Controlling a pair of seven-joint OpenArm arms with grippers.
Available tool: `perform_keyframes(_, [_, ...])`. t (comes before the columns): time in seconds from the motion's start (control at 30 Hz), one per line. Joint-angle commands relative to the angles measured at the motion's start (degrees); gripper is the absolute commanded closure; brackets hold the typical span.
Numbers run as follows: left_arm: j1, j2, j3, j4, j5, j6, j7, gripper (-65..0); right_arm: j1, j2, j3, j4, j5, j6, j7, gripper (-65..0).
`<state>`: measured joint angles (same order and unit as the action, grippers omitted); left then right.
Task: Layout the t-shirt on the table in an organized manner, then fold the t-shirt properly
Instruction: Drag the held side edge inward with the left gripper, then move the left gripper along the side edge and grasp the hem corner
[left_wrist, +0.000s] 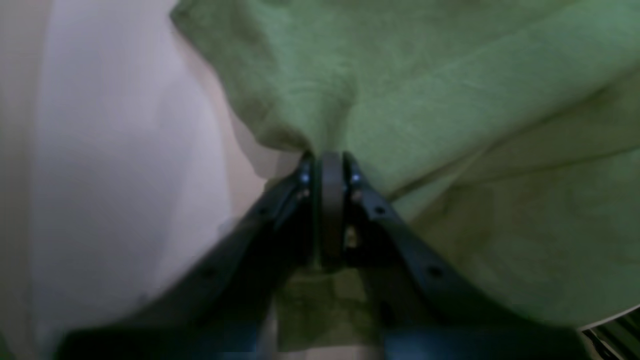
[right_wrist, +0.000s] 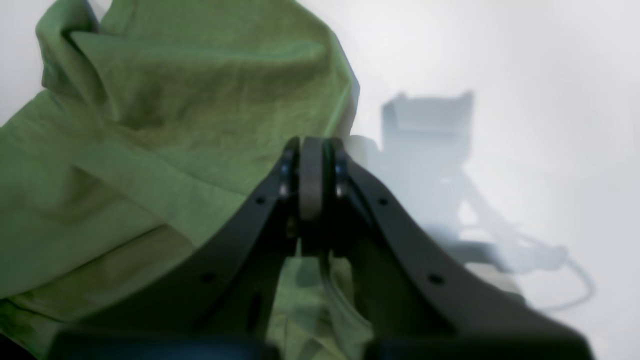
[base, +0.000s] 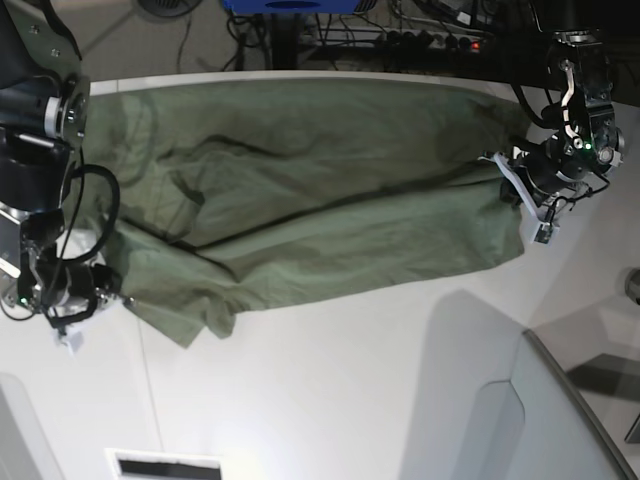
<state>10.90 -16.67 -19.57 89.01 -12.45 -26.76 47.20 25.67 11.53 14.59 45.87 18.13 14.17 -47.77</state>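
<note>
Olive-green cotton, the t-shirt, lies spread lengthwise across the far half of the white table, creased, one corner trailing toward the near left. At base-view left, the right gripper sits at that lower corner; its wrist view shows the fingers pressed together with a fold of cloth running between them. At base-view right, the left gripper meets the opposite shirt edge; in its wrist view the fingertips stand close together, fabric bunched at their tips. A grey translucent panel stands at near right.
</note>
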Motion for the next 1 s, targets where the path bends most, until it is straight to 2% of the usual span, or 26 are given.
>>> perform_keyframes(0.0, [-0.30,-0.96,-0.43,1.05,-0.43,0.26,-0.83,-18.8,1.63,0.82,-0.04,1.12,0.64,0.38,0.60,-0.6])
perform_keyframes(0.07, [-0.30,-1.49,-0.52,1.05,0.98,0.26,-0.83,-35.7,1.63,0.82,-0.13,1.12,0.64,0.38,0.60,-0.6])
perform_keyframes(0.1, [-0.39,-1.49,-0.52,1.05,1.85,0.26,-0.83,-41.6,1.63,0.82,-0.13,1.12,0.64,0.38,0.60,-0.6])
perform_keyframes(0.13, [-0.74,-1.49,-0.60,0.97,2.65,0.26,-0.91,-45.4,1.63,0.82,-0.13,1.03,0.64,0.38,0.60,-0.6])
perform_keyframes(0.17, [-0.92,-1.49,-0.95,0.88,3.08,0.26,-0.91,-46.6,1.63,0.82,-0.13,1.03,0.55,0.38,0.69,-0.6])
perform_keyframes(0.33, [-5.40,-1.49,-8.25,-3.34,3.61,0.26,-1.09,-46.2,1.63,0.91,-0.13,1.03,0.55,0.38,0.69,-0.6])
perform_keyframes(0.47, [-13.66,-3.25,-10.98,-16.70,3.52,0.08,-3.38,-46.2,1.63,0.91,-0.13,1.12,0.55,0.38,0.78,-0.6])
perform_keyframes(0.63, [-21.40,-4.74,-10.80,-32.09,3.17,-0.01,-10.67,-46.2,1.63,0.91,-0.13,1.12,0.55,0.38,0.78,-0.6])
perform_keyframes(0.8, [-26.24,-4.56,-10.71,-42.90,3.17,-0.01,-17.18,-46.2,1.63,0.91,-0.13,1.12,0.46,0.38,0.78,-0.6])
perform_keyframes(0.97, [-28.35,-3.95,-10.62,-48.00,3.26,-0.09,-18.85,-46.2,1.63,0.91,-0.13,1.12,0.46,0.38,0.78,-0.6])
